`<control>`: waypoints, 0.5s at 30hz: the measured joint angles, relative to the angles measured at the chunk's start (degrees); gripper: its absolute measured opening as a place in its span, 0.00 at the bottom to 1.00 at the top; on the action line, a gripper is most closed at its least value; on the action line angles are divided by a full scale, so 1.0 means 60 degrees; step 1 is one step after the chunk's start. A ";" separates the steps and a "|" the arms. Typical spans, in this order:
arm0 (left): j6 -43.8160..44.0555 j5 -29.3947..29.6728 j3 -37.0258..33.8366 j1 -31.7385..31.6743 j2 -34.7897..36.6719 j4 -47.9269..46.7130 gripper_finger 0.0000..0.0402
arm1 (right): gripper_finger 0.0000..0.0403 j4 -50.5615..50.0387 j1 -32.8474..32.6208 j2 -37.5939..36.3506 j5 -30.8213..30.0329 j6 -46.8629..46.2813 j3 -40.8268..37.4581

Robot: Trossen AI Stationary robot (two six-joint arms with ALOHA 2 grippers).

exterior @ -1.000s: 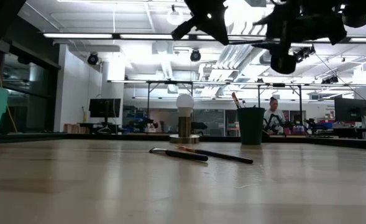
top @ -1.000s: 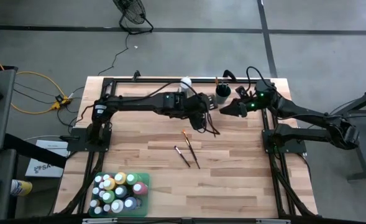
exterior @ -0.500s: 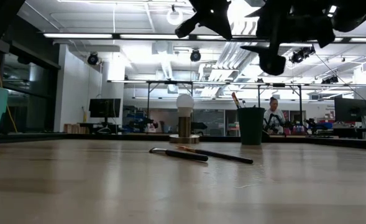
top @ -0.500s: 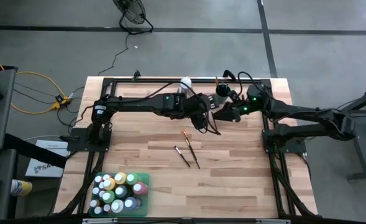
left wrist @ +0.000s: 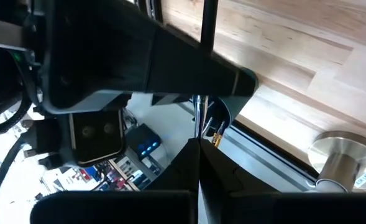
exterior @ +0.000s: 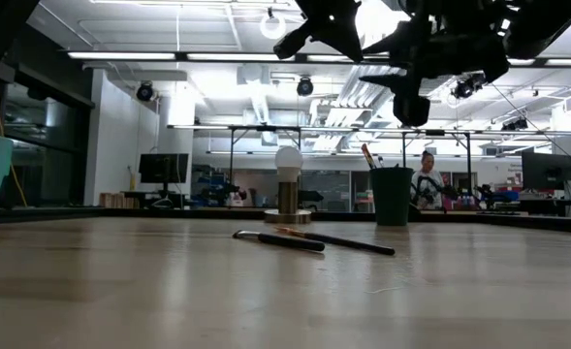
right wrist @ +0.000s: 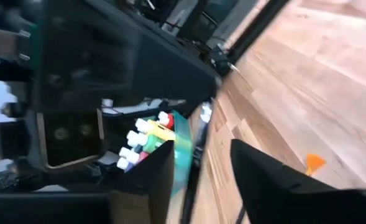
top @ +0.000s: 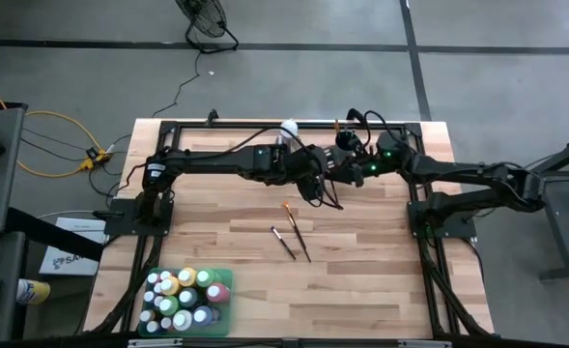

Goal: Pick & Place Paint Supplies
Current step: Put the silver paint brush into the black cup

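Since 1 second ago the right gripper (top: 334, 174) has slid across the far side of the counter (top: 361, 261) toward the left gripper (top: 315, 188), and the 2 now sit close together beside the dark cup (top: 346, 147). Left fingers are pressed shut, with a thin brush (left wrist: 199, 121) running up from between them. Whether the right fingers (right wrist: 263, 180) grip anything cannot be told; they stand apart. No writing on the supplies is readable. 2 thin brushes (top: 294, 232) lie mid-counter, 1 orange-tipped. Small paint bottles (top: 183, 295) in yellow, green, red and white, pale-capped, fill a green tray (top: 226, 280) at the near left corner.
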State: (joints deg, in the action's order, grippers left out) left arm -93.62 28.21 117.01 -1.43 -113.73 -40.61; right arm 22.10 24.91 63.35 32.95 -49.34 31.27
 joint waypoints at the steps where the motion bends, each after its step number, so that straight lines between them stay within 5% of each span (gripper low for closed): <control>1: -0.0005 0.0000 0.0000 0.0000 0.0000 0.0002 0.00 | 0.36 0.0135 0.0000 0.0000 -0.0004 0.0004 0.0000; 11: -0.0033 -0.0031 -0.0003 0.0000 0.0000 0.0029 0.00 | 0.04 0.0427 0.0134 0.0000 -0.0129 0.0018 -0.0004; 15: -0.0033 -0.0055 -0.0004 -0.0004 0.0000 0.0036 0.00 | 0.04 0.0356 0.0292 0.0000 0.0079 0.0015 -0.0006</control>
State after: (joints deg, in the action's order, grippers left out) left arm -93.82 27.88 116.99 -1.45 -113.73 -40.40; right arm 24.24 26.66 63.35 33.42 -49.25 31.23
